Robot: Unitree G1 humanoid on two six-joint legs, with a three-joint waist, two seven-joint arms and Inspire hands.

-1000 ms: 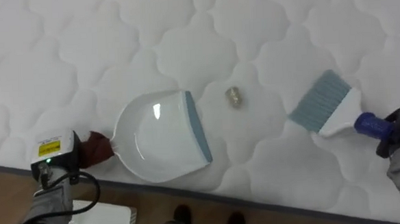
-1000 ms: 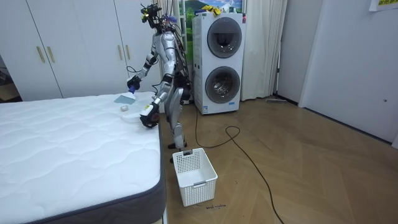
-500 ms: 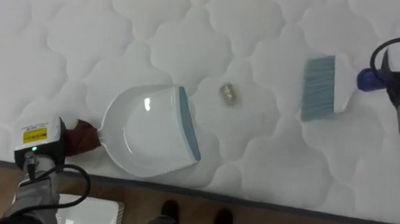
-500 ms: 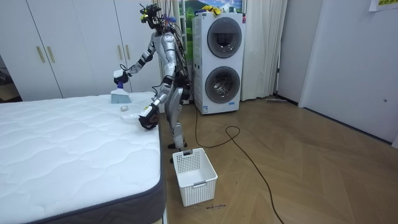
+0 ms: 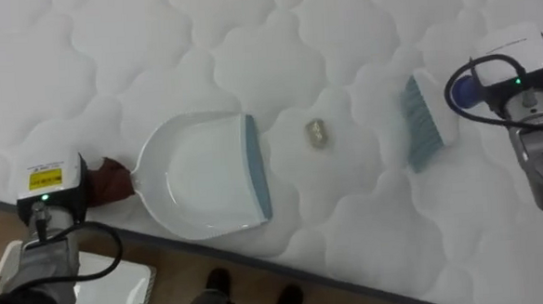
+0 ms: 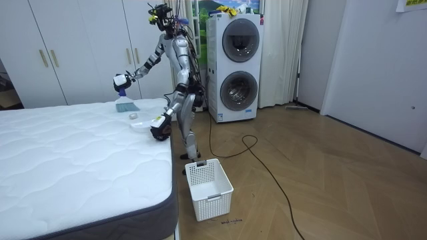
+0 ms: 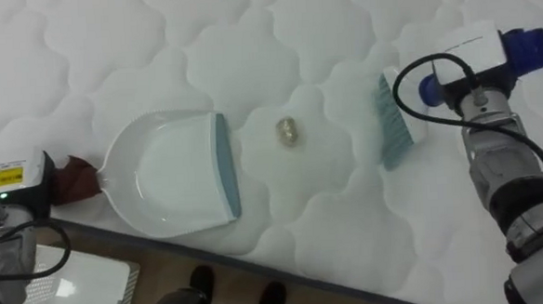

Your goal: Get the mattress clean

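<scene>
At the near edge of the mattress (image 5: 247,42) our left hand (image 5: 52,187) meets the handle of the dustpan (image 5: 208,179), fingers hidden so we cannot tell, while our outstretched right hand (image 7: 477,67) clamps the brush (image 7: 388,123) right of the scrap (image 5: 316,132).

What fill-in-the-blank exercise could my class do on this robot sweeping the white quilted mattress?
1. The small yellowish crumpled scrap lies between the white plastic dustpan and the blue-bristled ___.
2. The robot's left hand grips the ___ by its handle.
3. On the wooden floor beside the bed stands a white slotted plastic ___.
Missing words: brush; dustpan; basket.
</scene>
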